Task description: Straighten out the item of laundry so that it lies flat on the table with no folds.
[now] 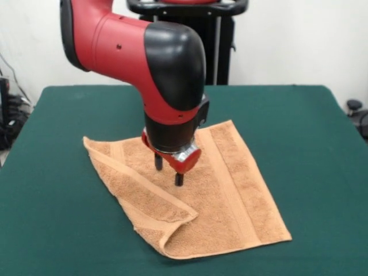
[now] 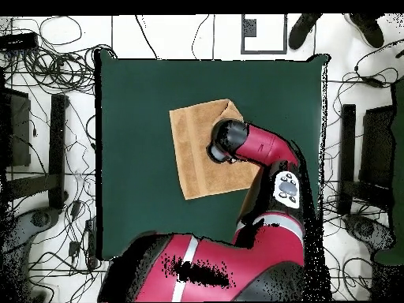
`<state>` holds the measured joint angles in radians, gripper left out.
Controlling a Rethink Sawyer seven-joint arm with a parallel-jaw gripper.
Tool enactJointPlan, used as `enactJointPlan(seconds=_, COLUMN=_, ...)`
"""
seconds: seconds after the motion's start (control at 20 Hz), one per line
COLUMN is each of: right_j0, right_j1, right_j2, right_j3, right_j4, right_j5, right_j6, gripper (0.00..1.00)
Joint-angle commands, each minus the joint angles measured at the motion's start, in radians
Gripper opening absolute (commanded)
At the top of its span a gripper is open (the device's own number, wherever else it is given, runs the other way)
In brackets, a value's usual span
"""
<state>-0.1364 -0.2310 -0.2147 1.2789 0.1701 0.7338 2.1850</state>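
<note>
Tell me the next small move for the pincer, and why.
Probably shift the pincer toward the towel's folded-over flap at the camera-side left. The open fingers hang over the flat middle, while that flap lies doubled.

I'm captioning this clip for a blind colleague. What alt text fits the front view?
A red and black robot arm reaches down over an orange-tan towel on a dark green table, its end effector open just above the cloth. The towel lies mostly flat, but its near-left corner is folded over onto itself.
</note>
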Motion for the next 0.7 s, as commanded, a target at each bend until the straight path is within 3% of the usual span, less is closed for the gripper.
enactJointPlan(seconds=0.05, right_j0=0.080, right_j1=0.097, right_j2=0.128, right_j3=0.159, right_j4=0.093, right_j5=-0.104, right_j6=0.273, gripper=1.00)
enactJointPlan(seconds=0.7, right_j0=0.051, right_j1=0.057, right_j2=0.124, right_j3=0.261, right_j4=0.073, right_j5=-0.141, right_j6=0.204, gripper=1.00)
